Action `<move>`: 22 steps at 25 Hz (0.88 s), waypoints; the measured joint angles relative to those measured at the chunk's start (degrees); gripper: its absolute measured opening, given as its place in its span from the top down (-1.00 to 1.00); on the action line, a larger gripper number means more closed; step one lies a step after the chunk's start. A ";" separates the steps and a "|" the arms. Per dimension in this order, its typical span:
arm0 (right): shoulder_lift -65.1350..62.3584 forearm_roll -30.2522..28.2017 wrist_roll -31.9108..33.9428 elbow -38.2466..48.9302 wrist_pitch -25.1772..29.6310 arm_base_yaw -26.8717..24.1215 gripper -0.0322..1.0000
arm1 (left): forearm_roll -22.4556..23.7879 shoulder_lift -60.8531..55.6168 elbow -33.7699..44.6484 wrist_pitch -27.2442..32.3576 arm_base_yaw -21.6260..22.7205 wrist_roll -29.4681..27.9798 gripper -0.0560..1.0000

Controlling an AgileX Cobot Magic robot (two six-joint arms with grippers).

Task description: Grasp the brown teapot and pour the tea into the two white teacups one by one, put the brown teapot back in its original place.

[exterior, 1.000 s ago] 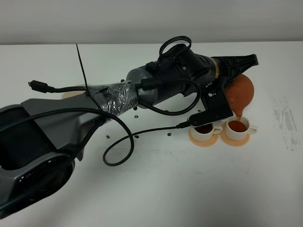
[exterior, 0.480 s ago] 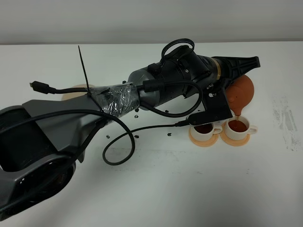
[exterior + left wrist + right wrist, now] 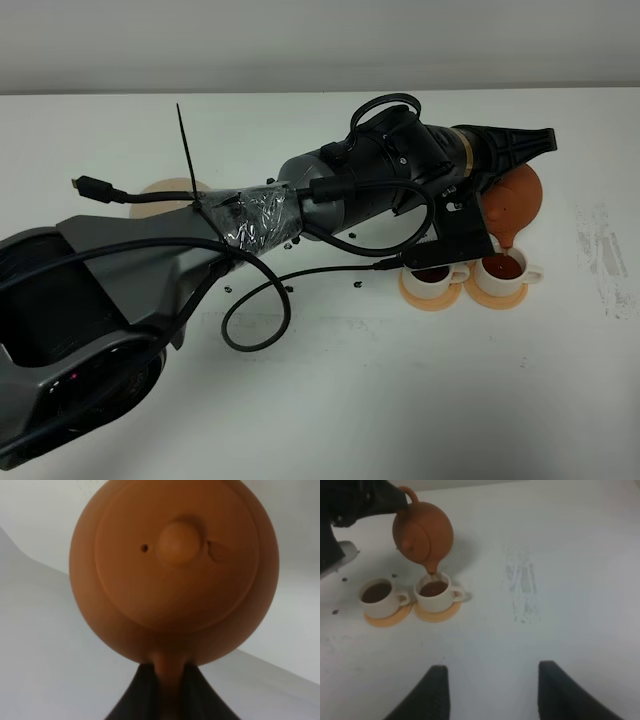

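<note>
Brown teapot (image 3: pixel 517 192), handle pinched in left gripper (image 3: pixel 167 680): held slightly above second teacup (image 3: pixel 500 266); pour judged nearly done. Right gripper (image 3: pixel 490 685): wide, empty.

Teapot: small round orange-brown clay teapot (image 3: pixel 518 192), lid on, aloft at centre right, tipped spout-down over the right cup.
Tea: dark reddish-brown tea (image 3: pixel 502 267) in both cups; thin stream from the spout.
Cups: two cream-white handled teacups (image 3: pixel 433 272), upright, side by side on orange saucers (image 3: pixel 425 297).
Saucer: flat round beige saucer (image 3: pixel 160 187), upper left, partly hidden.

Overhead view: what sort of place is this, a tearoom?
Likely a robot test bench, not a tearoom: bare white table, taped, cabled arm pouring from a teapot into a cup.
</note>
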 joint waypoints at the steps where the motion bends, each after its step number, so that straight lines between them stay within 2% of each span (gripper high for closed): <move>1: 0.00 0.00 0.00 0.00 0.00 0.00 0.11 | 0.32 0.00 0.05 -0.08 -0.04 -0.10 0.66; 22: 0.00 0.00 0.00 0.00 0.00 0.00 0.11 | 5.59 0.00 0.05 -0.94 -1.31 -0.27 0.66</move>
